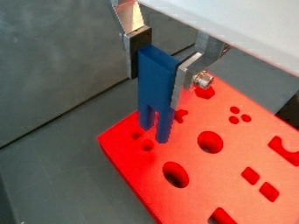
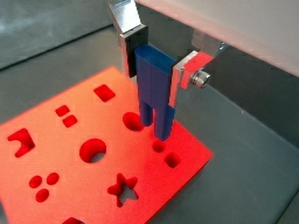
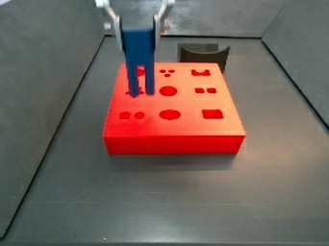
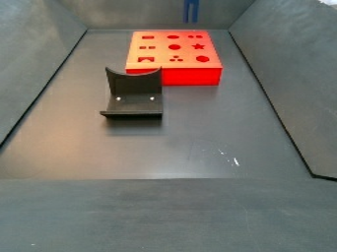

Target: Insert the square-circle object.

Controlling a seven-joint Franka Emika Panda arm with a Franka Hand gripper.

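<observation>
The claw (image 1: 160, 61) is seen above the red block (image 1: 222, 166), closed on the blue piece (image 1: 156, 92), whose solid upper part is clamped between the two silver fingers (image 1: 135, 39). In both wrist views the piece is held upright, with its two parallel prongs pointing down at the block's top face. The prong tips are seen over a corner region of the block, close to two small holes there; they do not touch the surface.

In a side view the blue piece (image 3: 138, 53) hangs over the far left part of the red block (image 3: 174, 120), and its prongs end in the air well above the block's top near the left edge. The claw (image 3: 137, 21) is only partly in view at the top of that picture. Behind the block, a dark grey curved piece (image 3: 202, 53) stands on the desk (image 3: 77, 183), apart from the block.

In a side view from the opposite end, the red block (image 4: 174, 57) lies far back on the desk (image 4: 171, 187), and only a bit of the blue piece (image 4: 191, 11) shows above it. The dark grey curved piece (image 4: 132, 94) sits nearer the camera, apart from the block.
</observation>
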